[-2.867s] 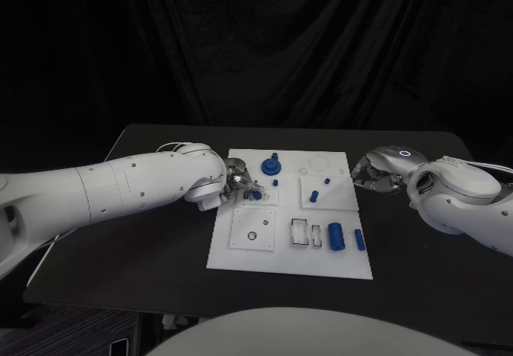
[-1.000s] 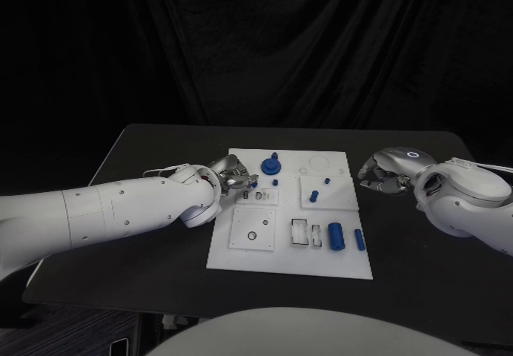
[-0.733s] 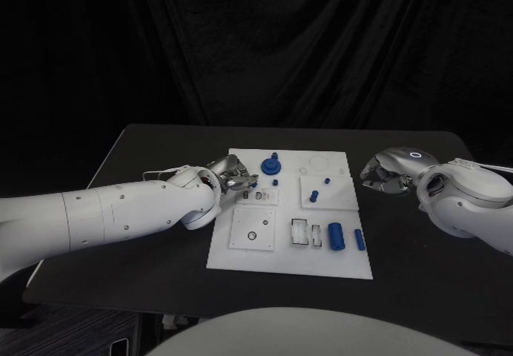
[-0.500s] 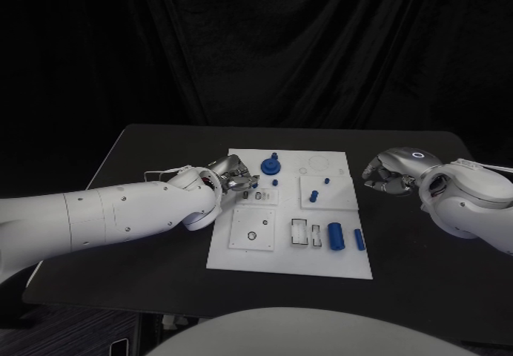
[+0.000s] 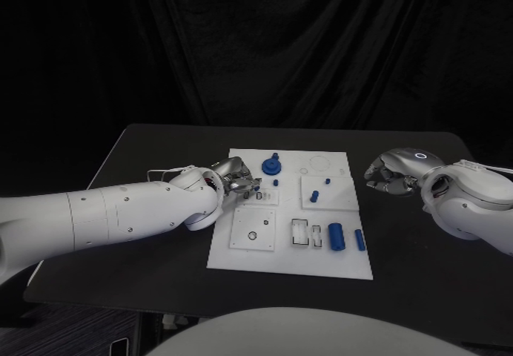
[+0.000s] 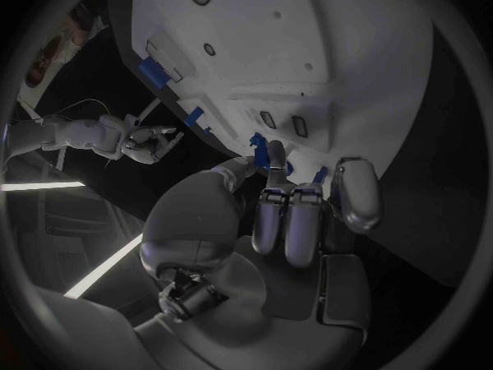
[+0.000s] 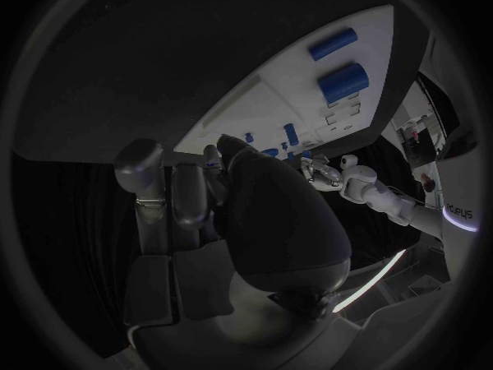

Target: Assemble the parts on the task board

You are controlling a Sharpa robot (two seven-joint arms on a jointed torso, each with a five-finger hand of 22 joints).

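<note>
The left hand (image 5: 239,178) hangs over the task board (image 5: 248,256) at its left edge, fingers curled around a small blue part (image 6: 259,144). The right hand (image 5: 387,178) hovers just off the board's right edge, fingers curled in on nothing.

left hand (image 5: 237,180) covers the task board (image 5: 288,252) left edge; whether it pinches a part is too small to tell.
</note>
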